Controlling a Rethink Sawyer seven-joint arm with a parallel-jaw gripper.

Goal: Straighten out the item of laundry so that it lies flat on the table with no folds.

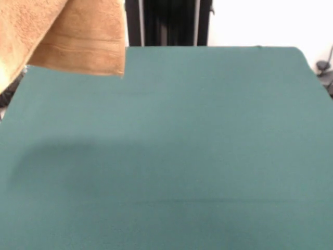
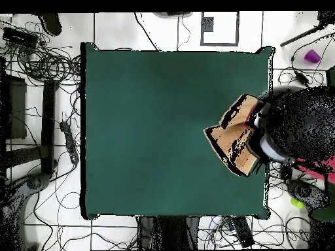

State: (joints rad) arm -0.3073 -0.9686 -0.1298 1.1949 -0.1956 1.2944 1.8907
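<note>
Currently the towel (image 1: 78, 44) is held up above the table (image 1: 182, 156), hanging folded over one edge. The gripper cannot be made out clearly in either view, so its state cannot be told.

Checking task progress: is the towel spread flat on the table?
No. The towel hangs bunched above the table, casting a shadow below.

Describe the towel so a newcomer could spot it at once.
Start from the big dark green table, bare across most of its top. In the front view the towel hangs at the upper left corner, above the table's edge. It is the only orange-tan, fuzzy cloth in sight, with a smoother woven band near its lower hem.
</note>
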